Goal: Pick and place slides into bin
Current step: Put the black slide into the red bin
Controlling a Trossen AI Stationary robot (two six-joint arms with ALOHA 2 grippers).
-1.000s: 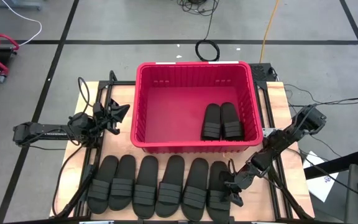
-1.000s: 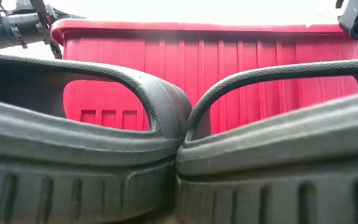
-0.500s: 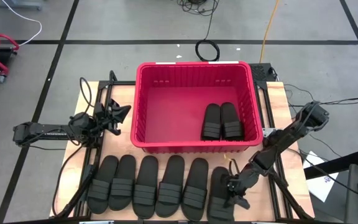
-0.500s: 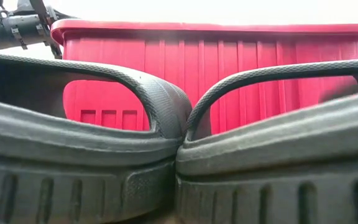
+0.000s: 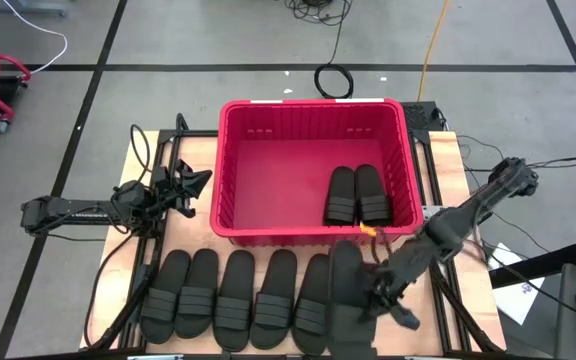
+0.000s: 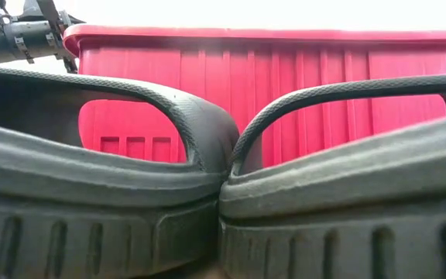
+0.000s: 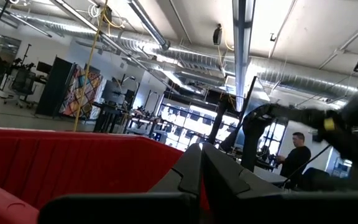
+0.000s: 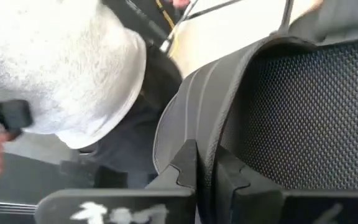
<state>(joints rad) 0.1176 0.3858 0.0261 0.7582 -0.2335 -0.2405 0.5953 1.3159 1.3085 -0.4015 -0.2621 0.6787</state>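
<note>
The red bin (image 5: 230,170) stands at the table's middle with two black slides (image 5: 356,195) lying on its floor at the right. Several more slides (image 5: 236,297) lie side by side on their soles along the near edge. My right gripper (image 5: 376,297) is shut on one slide (image 5: 344,290), held up over the right end of that row. My left gripper (image 5: 198,183) waits shut beside the bin's left wall. In the low view two slides (image 6: 130,194) fill the foreground, with the bin (image 6: 300,70) behind them. My right gripper pinches the slide's ribbed strap (image 8: 194,124) between its two fingers, at the strap's side close to where it joins the sole. The fingers (image 8: 232,171) come at it from the table's right, slanting down. The slide is lifted clear of the table, its textured footbed (image 8: 309,112) facing up.
Metal frame rails and cables (image 5: 143,170) run along both sides of the table. A coiled black cable (image 5: 334,80) lies on the floor behind the bin. Beyond the bin's wall (image 7: 73,168), the left wrist view shows a person (image 7: 296,158) far off in the room.
My right gripper has closed on the strap of the rightmost slide in the row and risen steeply, rolling a little. That slide has come up off the table and now hangs clear, above the right end of the row. The other slides have stayed in place.
</note>
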